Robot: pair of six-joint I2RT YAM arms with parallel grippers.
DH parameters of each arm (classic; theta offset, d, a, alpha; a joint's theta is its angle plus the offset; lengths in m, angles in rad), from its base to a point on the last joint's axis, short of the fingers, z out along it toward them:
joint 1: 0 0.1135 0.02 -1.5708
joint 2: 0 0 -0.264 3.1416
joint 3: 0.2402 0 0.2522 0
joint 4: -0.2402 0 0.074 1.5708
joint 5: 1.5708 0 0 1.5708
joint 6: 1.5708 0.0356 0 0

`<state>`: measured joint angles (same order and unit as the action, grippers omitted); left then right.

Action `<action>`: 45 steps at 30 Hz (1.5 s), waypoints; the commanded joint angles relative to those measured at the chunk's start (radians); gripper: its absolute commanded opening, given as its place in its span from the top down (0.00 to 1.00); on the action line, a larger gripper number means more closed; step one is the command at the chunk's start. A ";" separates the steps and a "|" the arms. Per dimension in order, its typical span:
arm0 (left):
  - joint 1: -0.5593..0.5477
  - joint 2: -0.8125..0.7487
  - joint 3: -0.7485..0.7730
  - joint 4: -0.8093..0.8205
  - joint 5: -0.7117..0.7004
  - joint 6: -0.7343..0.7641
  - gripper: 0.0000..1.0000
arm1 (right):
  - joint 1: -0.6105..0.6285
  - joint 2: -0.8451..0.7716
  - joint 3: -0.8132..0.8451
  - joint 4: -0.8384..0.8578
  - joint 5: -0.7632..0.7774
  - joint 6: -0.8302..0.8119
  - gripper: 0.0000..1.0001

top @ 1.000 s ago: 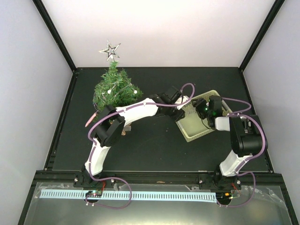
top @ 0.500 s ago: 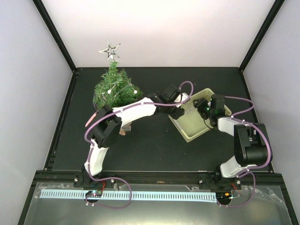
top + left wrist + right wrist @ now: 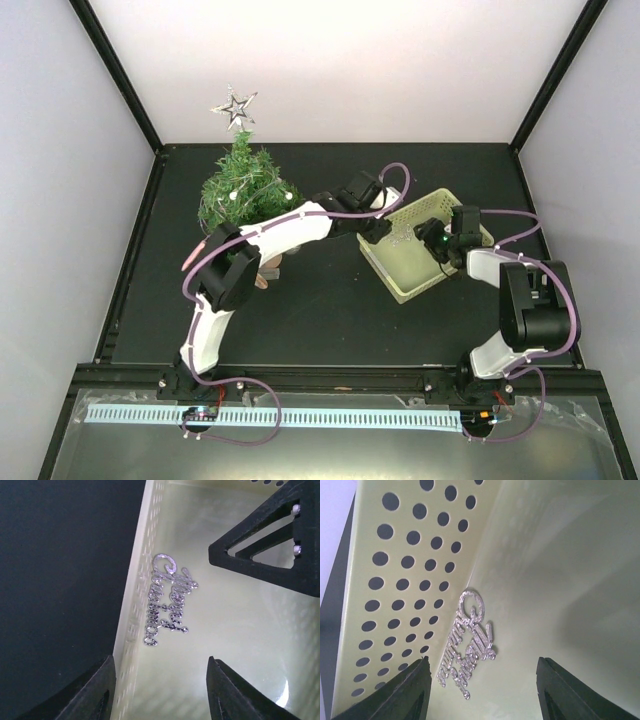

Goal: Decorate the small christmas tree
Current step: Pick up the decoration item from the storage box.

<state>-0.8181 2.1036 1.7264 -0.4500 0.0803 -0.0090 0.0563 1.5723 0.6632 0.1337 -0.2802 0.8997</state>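
The small christmas tree (image 3: 244, 186) stands at the back left, with a silver star on top and small white lights. A pale yellow perforated basket (image 3: 432, 282) sits right of centre. A silver glitter "Merry Christmas" ornament (image 3: 167, 598) lies flat on its floor by one wall; it also shows in the right wrist view (image 3: 468, 644). My left gripper (image 3: 160, 692) is open at the basket's left rim, one finger outside the wall. My right gripper (image 3: 482, 690) is open inside the basket, just short of the ornament. Its fingers (image 3: 270, 550) show in the left wrist view.
The basket wall (image 3: 395, 580) with round holes stands close to the left of the ornament. The dark table mat (image 3: 320, 310) lies around the basket. A pinkish object (image 3: 190, 258) lies partly hidden under the left arm near the tree.
The basket has shifted and turned a little. My left gripper has moved slightly back along its left rim. My right arm has moved only a little.
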 commanded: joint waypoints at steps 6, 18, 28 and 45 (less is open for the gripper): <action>-0.001 0.037 -0.015 -0.021 0.188 -0.032 0.60 | 0.024 0.077 0.027 0.021 -0.029 -0.004 0.40; -0.008 -0.005 -0.101 0.054 0.236 -0.069 0.80 | 0.055 0.193 0.027 0.160 -0.078 0.023 0.39; 0.000 -0.069 -0.045 0.021 0.073 -0.034 0.62 | 0.046 0.149 0.011 0.094 0.010 0.023 0.40; 0.061 0.038 0.059 -0.084 0.105 0.038 0.54 | 0.036 0.138 0.034 0.064 -0.014 -0.002 0.40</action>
<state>-0.7654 2.0918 1.7237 -0.4656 0.1051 0.0032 0.0994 1.7260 0.6960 0.2817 -0.3157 0.9203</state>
